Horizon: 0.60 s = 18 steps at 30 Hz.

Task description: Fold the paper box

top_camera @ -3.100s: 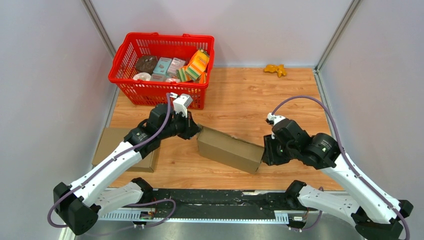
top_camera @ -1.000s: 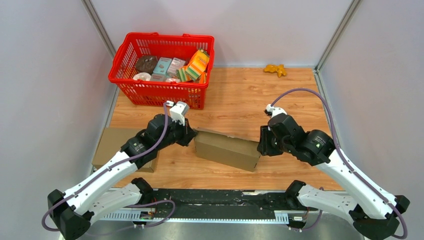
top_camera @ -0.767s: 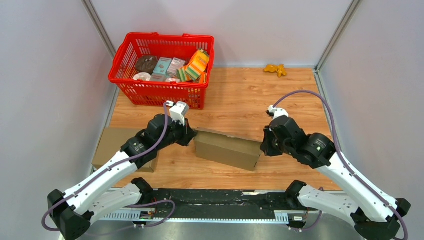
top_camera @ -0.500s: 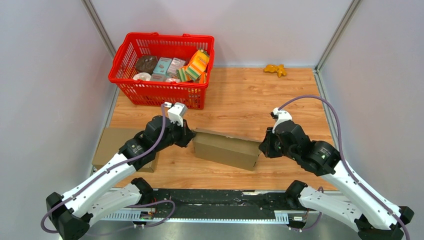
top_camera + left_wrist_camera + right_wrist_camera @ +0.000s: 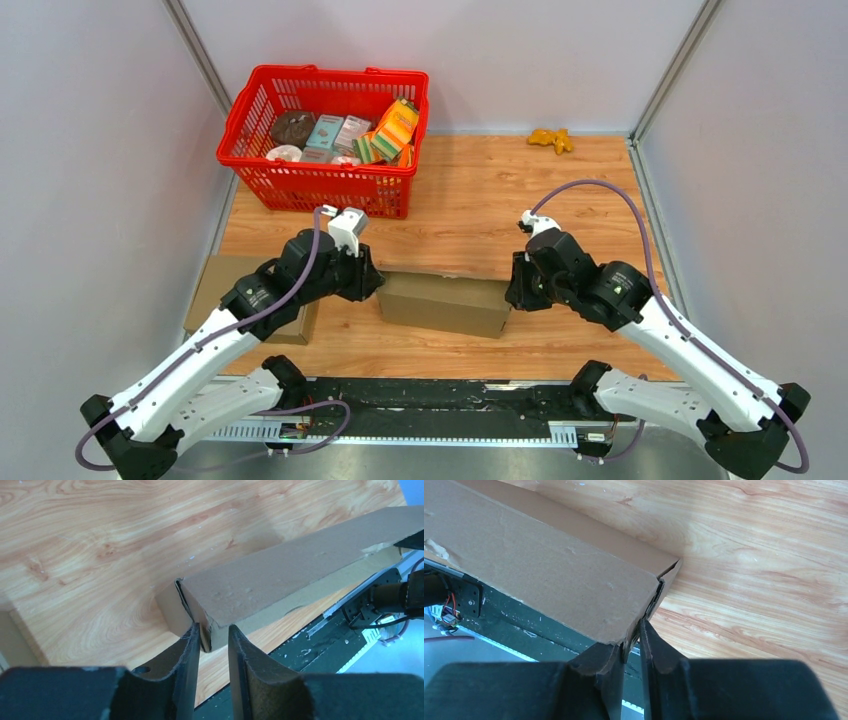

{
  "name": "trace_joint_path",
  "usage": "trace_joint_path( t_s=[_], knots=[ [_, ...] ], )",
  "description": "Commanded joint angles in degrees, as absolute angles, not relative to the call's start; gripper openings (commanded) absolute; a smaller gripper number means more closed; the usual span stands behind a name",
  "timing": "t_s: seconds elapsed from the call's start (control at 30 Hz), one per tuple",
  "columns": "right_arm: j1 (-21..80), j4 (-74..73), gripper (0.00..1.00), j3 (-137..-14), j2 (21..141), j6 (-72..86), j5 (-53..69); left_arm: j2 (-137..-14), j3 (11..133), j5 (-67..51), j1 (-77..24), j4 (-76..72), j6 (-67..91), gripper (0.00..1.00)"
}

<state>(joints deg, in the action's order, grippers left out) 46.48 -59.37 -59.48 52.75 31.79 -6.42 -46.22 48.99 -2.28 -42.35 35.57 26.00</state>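
No legible text, label, brand or number anywhere. Printed packets (image 5: 385, 130) in the red basket (image 5: 300, 185) at eleven o'clock, too small to read. Plain brown faces on the paper box (image 5: 445, 300).

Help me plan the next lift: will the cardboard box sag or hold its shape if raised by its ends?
The cardboard box probably flexes: thin walls, flaps gaping at both ends. Probably light, seeming hollow. If laid flat on the table, it should slide rather than tip.
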Motion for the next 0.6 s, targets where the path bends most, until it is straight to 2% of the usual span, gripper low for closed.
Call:
trace_joint_path(
  t_s=[0.0,0.13,0.17,0.27,0.43,0.57],
  knots=[
    [47.02,-62.67,0.19,-60.91,53.52,30.5,-5.72,-45.44,53.69,-2.37,-42.63,39.02,23.91,0.39],
    [48.69,-62.66,0.11,-61.69,54.84,30.94,-8.33,-44.03,56.51,-1.5,-42.63,40.86,23.29,0.48],
    [49.04,-63.8,0.07,-62.13,55.28,31.2,-9.57,-43.34,57.82,-0.97,-42.71,41.3,23.2,0.48],
    [50.53,-65.3,0.01,-63.45,56.33,31.55,-13.0,-41.93,60.02,1.56,-42.71,41.84,23.38,0.45],
    [52.29,-65.92,0.0,-64.33,57.74,32.52,-16.25,-42.8,61.87,1.5,-42.63,36.41,24.43,0.44],
    [54.31,-66.62,0.0,-65.3,58.71,35.06,-19.07,-50.07,65.82,-6.21,-42.63,33.84,25.84,0.39]
  ],
)
